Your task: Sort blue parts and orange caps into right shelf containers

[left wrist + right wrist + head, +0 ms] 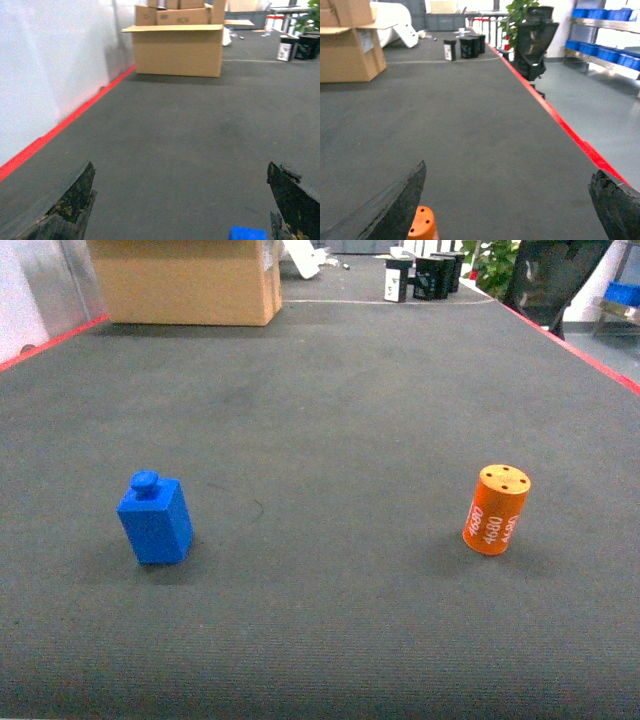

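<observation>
The left gripper (180,210) is spread wide, its 2 dark fingers (70,210) at the bottom corners of the left wrist view. 1 blue part (154,519) stands on the gray table (330,420), left of centre; only its top shows between the fingers, nearer the right one, untouched. 1 orange cap (496,509), printed "4680", stands upright well to the right of it. The right gripper (512,210) is also spread, holding nothing; the cap's top sits just beside its left finger (395,210). A red line edges the table on both sides. 1 cardboard box (190,280) sits at the far left, small black boxes (425,276) far back. Blue bins (605,50) line a shelf beyond the right edge.
</observation>
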Controlling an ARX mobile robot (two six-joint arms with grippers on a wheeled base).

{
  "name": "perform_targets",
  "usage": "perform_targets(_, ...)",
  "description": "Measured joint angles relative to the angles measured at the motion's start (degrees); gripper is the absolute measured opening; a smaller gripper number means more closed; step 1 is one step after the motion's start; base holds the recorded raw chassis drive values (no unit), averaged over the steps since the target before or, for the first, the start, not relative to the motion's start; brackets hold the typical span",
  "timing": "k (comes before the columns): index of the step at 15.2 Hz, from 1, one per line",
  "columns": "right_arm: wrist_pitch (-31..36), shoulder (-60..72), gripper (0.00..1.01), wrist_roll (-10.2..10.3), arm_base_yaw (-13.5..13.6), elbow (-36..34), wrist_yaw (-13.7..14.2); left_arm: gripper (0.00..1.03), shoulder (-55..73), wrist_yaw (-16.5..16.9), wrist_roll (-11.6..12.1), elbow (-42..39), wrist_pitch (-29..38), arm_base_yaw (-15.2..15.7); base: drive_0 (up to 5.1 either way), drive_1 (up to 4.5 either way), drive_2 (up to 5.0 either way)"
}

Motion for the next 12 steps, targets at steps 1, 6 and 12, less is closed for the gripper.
perform_targets(1, 2.38, 24.55, 0.98, 1.99, 1.90, 12.00, -2.67, 0.98, 25.97, 3.19, -1.81, 14.64, 0.57, -3.06, 0.0, 0.00, 0.0)
perform_targets(6, 1.75, 40.76, 0.98, 8.94, 3.82, 20.31, -4.68, 0.98, 38.62, 3.26, -5.95, 21.73, 1.09, -5.86, 0.0, 0.00, 0.0)
perform_targets(12, 0.63, 44.70, 0.98, 10.84, 4.85, 22.45, -4.90, 0.98, 40.79, 3.30, -8.09, 21.59, 0.50, -6.14, 0.0, 0.00, 0.0)
